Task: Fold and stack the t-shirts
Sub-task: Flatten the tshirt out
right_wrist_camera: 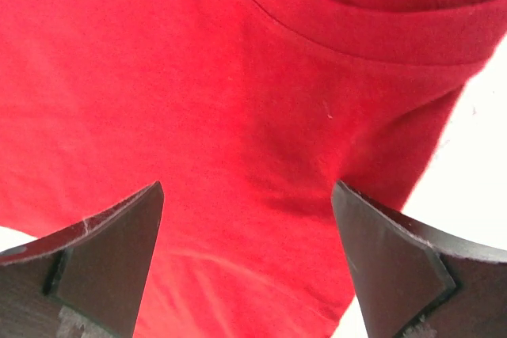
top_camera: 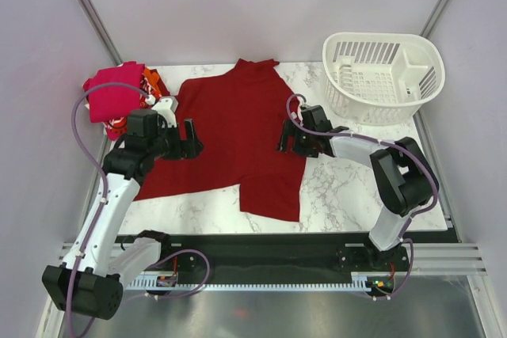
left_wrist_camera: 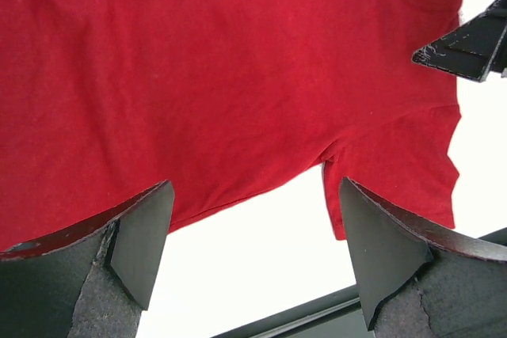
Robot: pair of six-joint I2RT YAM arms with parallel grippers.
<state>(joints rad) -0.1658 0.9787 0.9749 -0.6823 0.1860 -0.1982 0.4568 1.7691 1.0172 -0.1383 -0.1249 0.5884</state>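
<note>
Jaws spread wide on both arms, gripping nothing: left gripper over the left edge of the dark red t-shirt, right gripper over its right edge. Shirt laid flat mid-frame on the marble table. Pink and orange t-shirts heaped upper left; white basket upper right.

dark red t-shirt: soft matt cloth, fine knit, a few shallow creases
pile of t-shirts: matt cloth too, rumpled
worktop: smooth, marble-look white with grey veining, faint sheen
basket: white moulded plastic, slotted, dull gloss
left claw: matt black fingers, grainy faces, scuffed edges
right claw: same matt black, rubbed pale at the edges
front rail: bare silvery metal
</note>
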